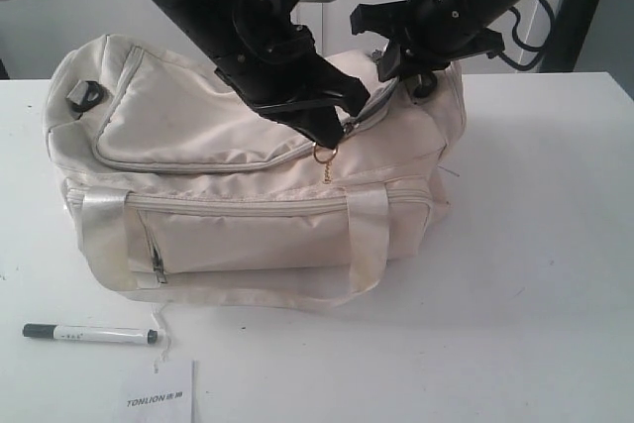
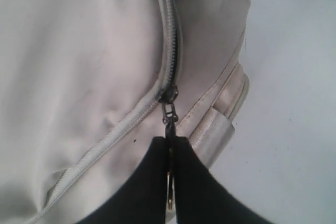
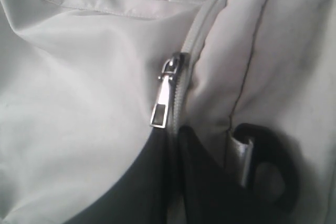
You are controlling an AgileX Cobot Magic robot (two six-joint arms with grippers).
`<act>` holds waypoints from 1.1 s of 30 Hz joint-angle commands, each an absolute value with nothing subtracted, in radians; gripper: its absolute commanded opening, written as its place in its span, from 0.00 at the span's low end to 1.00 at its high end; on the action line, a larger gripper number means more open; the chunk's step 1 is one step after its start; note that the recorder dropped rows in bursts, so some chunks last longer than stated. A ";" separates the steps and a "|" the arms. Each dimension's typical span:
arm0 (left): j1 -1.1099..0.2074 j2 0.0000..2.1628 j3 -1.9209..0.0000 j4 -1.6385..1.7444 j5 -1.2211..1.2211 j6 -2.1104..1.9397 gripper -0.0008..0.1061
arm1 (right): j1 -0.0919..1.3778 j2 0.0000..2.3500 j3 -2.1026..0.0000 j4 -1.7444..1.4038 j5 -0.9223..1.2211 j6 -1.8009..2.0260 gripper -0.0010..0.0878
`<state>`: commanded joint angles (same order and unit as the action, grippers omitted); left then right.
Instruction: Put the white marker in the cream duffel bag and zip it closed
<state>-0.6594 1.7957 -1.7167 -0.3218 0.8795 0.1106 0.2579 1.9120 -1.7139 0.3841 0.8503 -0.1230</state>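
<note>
**Marker on the table, both grippers up at the zip**

The marker lies on the table in front of the bag, toward the left of the exterior view and just beside a white card. Its long axis runs roughly parallel to the bag's front, with the dark cap on the left end. It is not in the bag and nothing touches it.

The left gripper is clenched on the zip pull on top of the bag. A short dark gap shows in the zip beyond the slider, and the teeth on the other side are meshed. The right gripper is pinched shut on the bag's fabric at the zip line near the right end, beside a second metal slider.

Both grippers are well apart from the marker, and the left arm is nearer. I judge the opening too small yet, so the pick would fall to the left gripper, closing across the barrel.
</note>
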 joint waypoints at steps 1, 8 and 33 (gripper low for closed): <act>-0.659 1.796 -1.717 -0.322 0.881 0.111 0.01 | 0.258 1.912 -1.714 0.384 0.850 -0.123 0.01; -0.659 1.793 -1.717 -0.322 0.918 0.111 0.01 | 0.258 1.912 -1.714 0.385 0.853 -0.123 0.01; -0.659 1.777 -1.717 -0.275 0.987 0.127 0.01 | 0.258 1.904 -1.714 0.359 0.866 -0.123 0.01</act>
<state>-0.6594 1.7765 -1.7167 -0.2753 0.9872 0.1274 0.2579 1.9045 -1.7139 0.3591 0.8660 -0.1230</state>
